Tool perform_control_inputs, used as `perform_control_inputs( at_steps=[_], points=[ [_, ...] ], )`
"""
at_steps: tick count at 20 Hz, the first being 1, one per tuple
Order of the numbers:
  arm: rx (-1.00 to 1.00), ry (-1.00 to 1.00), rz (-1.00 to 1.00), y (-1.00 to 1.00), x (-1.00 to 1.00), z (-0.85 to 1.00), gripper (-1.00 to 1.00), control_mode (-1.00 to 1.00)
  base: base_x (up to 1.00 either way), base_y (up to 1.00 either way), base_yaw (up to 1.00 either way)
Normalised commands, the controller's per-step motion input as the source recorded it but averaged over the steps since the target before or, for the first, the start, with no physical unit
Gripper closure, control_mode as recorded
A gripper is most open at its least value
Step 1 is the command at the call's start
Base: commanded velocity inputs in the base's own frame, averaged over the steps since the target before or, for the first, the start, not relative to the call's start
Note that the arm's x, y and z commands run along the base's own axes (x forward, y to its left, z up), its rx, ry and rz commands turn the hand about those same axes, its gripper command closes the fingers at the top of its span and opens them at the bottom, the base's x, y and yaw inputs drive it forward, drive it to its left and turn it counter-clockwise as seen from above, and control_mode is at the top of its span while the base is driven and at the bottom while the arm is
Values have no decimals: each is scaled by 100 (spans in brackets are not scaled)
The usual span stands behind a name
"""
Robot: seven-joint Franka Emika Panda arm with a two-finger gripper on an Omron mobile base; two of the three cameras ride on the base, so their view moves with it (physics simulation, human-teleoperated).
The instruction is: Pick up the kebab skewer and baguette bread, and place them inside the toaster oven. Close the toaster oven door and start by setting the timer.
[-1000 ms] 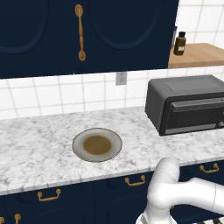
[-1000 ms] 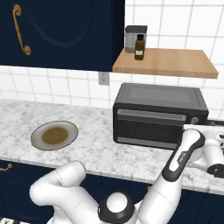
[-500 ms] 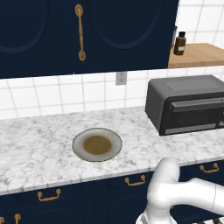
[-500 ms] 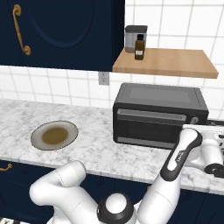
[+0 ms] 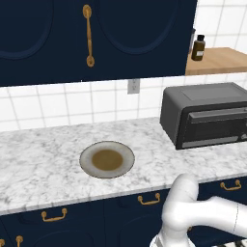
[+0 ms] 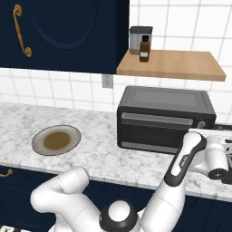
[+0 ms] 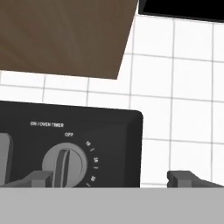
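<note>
The dark grey toaster oven stands on the counter at the right, below a wooden shelf. The toaster oven door is shut, its grey bar handle along the top. My gripper hovers open in front of the oven's right end. In the hand view the gripper faces the control panel. The left fingertip sits at the timer knob, whose pointer is at OFF; the right one is off the panel's edge. Nothing is between the fingers. The kebab skewer and the baguette bread are out of view.
A round plate with a brown centre lies bare on the marble counter, left of the oven. A wooden shelf above the oven carries a brown bottle and a jar. Dark blue cabinets hang above and stand below.
My forearm and hand have crept slightly left, toward the oven's right end. The oven, the door and the plate have not moved.
</note>
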Motion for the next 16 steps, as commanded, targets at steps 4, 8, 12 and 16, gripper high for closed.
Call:
perform_control_inputs(
  at_steps=[4, 8, 12, 16],
  points=[
    [0, 0, 0, -7, -8, 41, -100, -100, 0, 0, 0],
    [0, 0, 0, -8, -14, 44, -100, -100, 0, 0, 0],
    [0, 0, -4, 0, -19, 27, -100, -100, 0, 0, 0],
    [0, 0, -5, 0, 0, 17, -100, -100, 0, 0, 0]
  ],
)
